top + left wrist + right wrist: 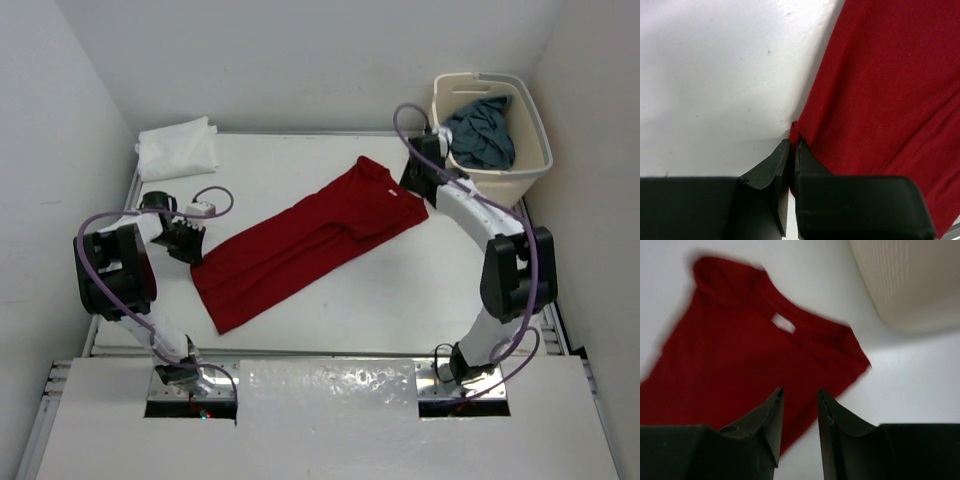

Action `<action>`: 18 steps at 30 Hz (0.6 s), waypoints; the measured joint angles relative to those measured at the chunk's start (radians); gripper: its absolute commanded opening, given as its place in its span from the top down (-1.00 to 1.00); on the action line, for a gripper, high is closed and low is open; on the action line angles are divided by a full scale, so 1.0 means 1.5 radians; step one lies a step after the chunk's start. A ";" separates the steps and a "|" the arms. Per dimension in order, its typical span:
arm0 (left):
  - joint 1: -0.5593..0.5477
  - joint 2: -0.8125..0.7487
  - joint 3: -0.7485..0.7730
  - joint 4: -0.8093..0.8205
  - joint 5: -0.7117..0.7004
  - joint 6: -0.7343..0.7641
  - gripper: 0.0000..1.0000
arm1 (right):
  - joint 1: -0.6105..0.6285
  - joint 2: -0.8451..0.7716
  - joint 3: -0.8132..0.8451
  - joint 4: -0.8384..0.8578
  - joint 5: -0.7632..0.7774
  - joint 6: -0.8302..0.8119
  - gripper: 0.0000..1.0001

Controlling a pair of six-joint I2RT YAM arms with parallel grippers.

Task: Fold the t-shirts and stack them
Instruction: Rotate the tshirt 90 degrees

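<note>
Across the middle of the desk [400, 290] the red t-shirt [300, 250] lies on a slant, hem end at the near left and collar end at the far right, one long side doubled over; the left wrist view shows only a stretch of it, cut off by the frame. The right wrist view is blurred, though a small white label [784, 322] shows inside the collar. The slate blue-grey t-shirt [482, 130] sits bunched in the cream laundry basket [495, 185] at the far right; the walls hide its lower part. The white t-shirt [178, 148] lies folded at the far left corner; any markings on it are too faint to make out.

Counted: three t-shirts, one basket, two arms.

The left fingers [793, 146] are pressed together on a small pinch of red cloth at the shirt's edge, low against the desk. The right fingers [800, 390] stand a little apart with nothing between them, above the collar end of the red t-shirt, just beside the basket; from above, contact with the cloth cannot be told.
</note>
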 measured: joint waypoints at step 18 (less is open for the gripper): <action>0.000 -0.046 -0.060 0.006 -0.025 0.031 1.00 | -0.014 0.123 -0.176 0.063 0.063 0.215 0.11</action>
